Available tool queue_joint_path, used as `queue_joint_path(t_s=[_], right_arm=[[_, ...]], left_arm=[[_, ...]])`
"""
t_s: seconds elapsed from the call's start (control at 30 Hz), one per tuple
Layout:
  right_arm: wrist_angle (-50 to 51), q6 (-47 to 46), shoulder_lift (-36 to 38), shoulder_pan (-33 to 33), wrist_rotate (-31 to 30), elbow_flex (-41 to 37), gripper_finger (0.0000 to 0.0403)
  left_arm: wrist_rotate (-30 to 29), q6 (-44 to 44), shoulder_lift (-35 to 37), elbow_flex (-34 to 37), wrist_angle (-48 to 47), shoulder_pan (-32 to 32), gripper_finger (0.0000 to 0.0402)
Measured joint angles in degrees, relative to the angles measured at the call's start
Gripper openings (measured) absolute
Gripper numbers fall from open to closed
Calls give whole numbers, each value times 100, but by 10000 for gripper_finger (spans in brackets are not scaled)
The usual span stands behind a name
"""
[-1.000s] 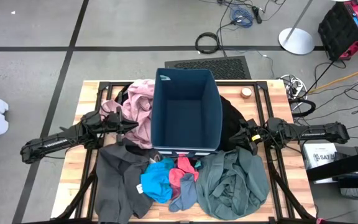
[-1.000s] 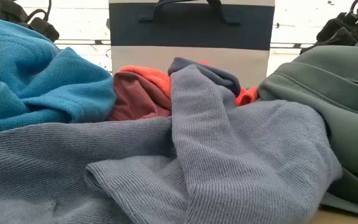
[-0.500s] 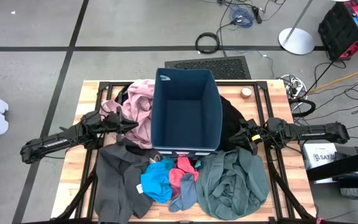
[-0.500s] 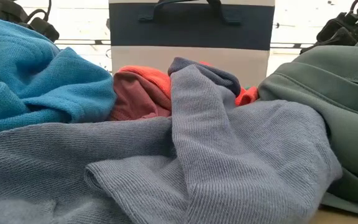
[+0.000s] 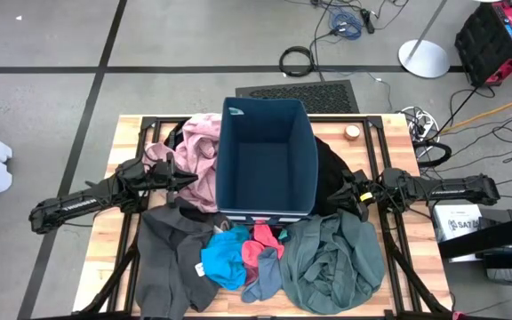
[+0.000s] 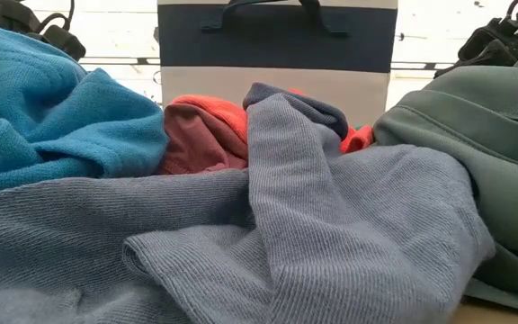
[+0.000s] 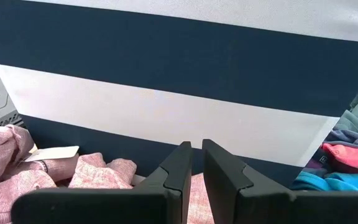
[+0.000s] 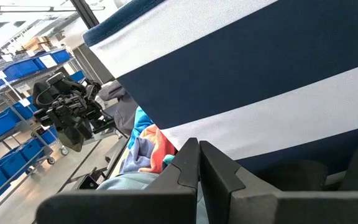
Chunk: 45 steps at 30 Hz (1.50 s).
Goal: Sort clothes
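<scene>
Left wrist view shows the left gripper (image 7: pixel 192 163) with its two dark fingers nearly together, a thin gap between them and nothing pinched; it sits low over the large dusty-pink knitted garment (image 7: pixel 98 177), facing the striped side of the tall navy-blue rectangular fabric bin (image 7: pixel 185 68). From above, the left gripper (image 5: pixel 188 181) lies at the pink garment's (image 5: pixel 198 151) edge, just beside the bin's (image 5: pixel 267 158) left wall. The right gripper (image 5: pixel 343 197) is clenched on nothing, its fingers pressed flat together, resting by the black garment (image 5: pixel 329 173) at the bin's right wall.

No garment is yet in the bin, whose inside looks bare from above, so the sorting appears to be at its start, with both arms parked at either side. The next move probably calls for the left fingers to part, drop into the pink folds and pinch a thick bunch before lifting over the bin wall.

The clothes ring the bin on the wooden table (image 5: pixel 118 231). A dark grey garment (image 5: pixel 167 258) lies spread at the front left; a small bright-blue piece (image 5: pixel 223 258) and a small red piece (image 5: pixel 258 244) are bundled in front of the bin with a blue-grey knit piece (image 5: pixel 265 283); a crumpled grey-green garment (image 5: pixel 334 262) is heaped at the front right.
</scene>
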<state>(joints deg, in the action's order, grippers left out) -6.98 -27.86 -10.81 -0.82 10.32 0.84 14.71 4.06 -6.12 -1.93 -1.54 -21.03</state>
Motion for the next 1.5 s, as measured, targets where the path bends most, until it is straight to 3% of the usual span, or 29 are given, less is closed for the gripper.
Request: queue_joint_path(t_s=[0.47, 0.73, 1.13, 1.33, 1.5], right_arm=[[-28, -177, 2, -2, -266, 2, 0], [-43, 880, -9, -1, -465, 2, 0], [-129, 1381, -10, -1, -472, 2, 0], [-182, 1375, -11, -2, -747, 4, 0], [-127, 1362, -11, 44, -706, 4, 0]], left_arm=[[0, 0, -1, -1, 0, 0, 47], [0, 0, -1, 0, 0, 0, 47], [-175, 28, 1, 0, 135, -1, 48], [-140, 1274, -1, -1, 125, 1, 48], [-143, 1638, 0, -1, 125, 1, 47]])
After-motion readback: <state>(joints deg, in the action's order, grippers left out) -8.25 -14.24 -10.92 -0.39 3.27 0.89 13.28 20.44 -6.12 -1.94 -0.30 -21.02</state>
